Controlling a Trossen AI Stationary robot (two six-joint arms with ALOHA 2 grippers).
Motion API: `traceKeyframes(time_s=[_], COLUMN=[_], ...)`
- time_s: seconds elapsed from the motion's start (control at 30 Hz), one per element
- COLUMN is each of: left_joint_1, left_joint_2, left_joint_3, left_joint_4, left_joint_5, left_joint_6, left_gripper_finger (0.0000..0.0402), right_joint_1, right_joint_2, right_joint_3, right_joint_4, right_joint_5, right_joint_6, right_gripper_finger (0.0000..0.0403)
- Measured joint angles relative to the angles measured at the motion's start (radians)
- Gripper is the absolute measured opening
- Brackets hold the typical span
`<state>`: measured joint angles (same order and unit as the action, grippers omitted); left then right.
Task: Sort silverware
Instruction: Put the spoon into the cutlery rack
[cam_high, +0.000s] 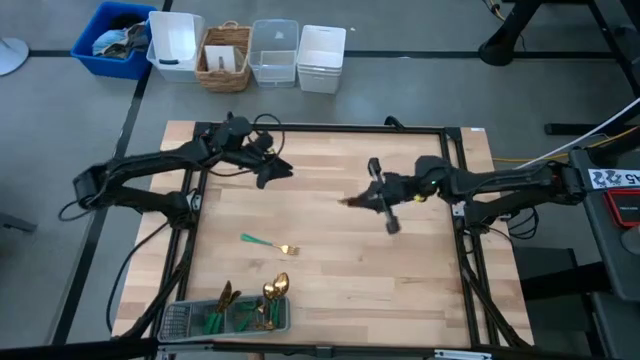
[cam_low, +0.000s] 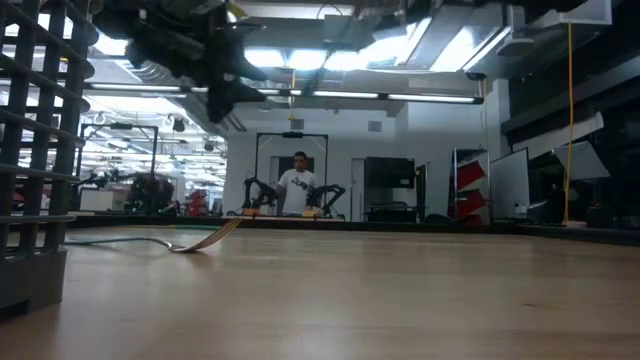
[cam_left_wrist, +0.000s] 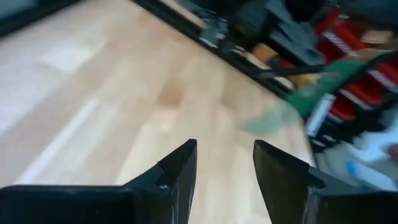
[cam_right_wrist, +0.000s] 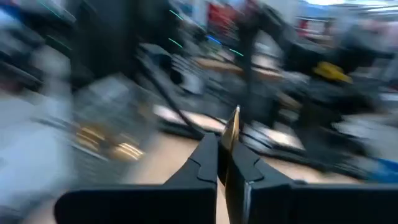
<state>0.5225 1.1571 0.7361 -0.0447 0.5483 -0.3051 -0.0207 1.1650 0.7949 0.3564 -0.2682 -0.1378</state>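
Observation:
One fork (cam_high: 268, 243) with a teal handle and a gold head lies flat on the wooden table, also seen in the low view as the fork (cam_low: 200, 240). More silverware (cam_high: 245, 308) sits in the grey mesh tray (cam_high: 180, 322) at the near edge. My left gripper (cam_high: 276, 171) hovers open above the table's far left, its fingers (cam_left_wrist: 180, 168) apart with nothing between them. My right gripper (cam_high: 350, 201) hangs above the middle of the table, shut on a gold-ended piece of silverware (cam_right_wrist: 234, 127). Which kind of piece it is I cannot tell. My right gripper pinches a thin piece of silverware between its two fingers (cam_right_wrist: 208, 162). Its gold end (cam_right_wrist: 235, 119) sticks out past the fingertips. The fingers point about level toward the table's left, and the piece is lifted clear of the table.
A black frame (cam_high: 455, 190) runs around the table top. Bins and a basket (cam_high: 225, 55) stand on the floor beyond the far edge. In the low view, a person (cam_low: 297, 185) stands far off in the room. Bare wood lies between the fork and my right arm.

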Motion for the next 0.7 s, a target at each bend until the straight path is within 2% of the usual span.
traceKeyframes(time_s=[0.13,0.2,0.33,0.43,0.6,0.7], left_joint_1=[-0.015,-0.024,-0.046,-0.062,-0.072,-0.071], left_joint_2=[-0.080,-0.107,-0.134,-0.135,-0.135,-0.135], left_joint_3=[0.000,-0.002,-0.009,-0.010,-0.010,-0.010], left_joint_4=[-0.068,-0.089,-0.120,-0.134,-0.138,-0.137], left_joint_5=[-0.112,-0.132,-0.147,-0.197,-0.296,-0.329], left_joint_6=[0.020,0.020,0.023,0.025,0.025,0.024], left_gripper_finger=[0.0149,0.0149,0.0149,0.0149,0.0149,0.0149], right_joint_1=[0.002,0.005,0.036,0.073,0.139,0.170], right_joint_2=[0.002,0.027,0.089,0.153,0.265,0.316], right_joint_3=[0.033,0.041,0.039,0.039,0.041,0.073], right_joint_4=[0.111,0.181,0.240,0.284,0.514,0.576], right_joint_5=[-0.222,-0.277,-0.289,-0.291,-0.312,-0.338], right_joint_6=[0.192,0.258,0.322,0.324,0.341,0.382], right_gripper_finger=[0.0005,0.0005,0.0005,0.0005,0.0005,0.0005])
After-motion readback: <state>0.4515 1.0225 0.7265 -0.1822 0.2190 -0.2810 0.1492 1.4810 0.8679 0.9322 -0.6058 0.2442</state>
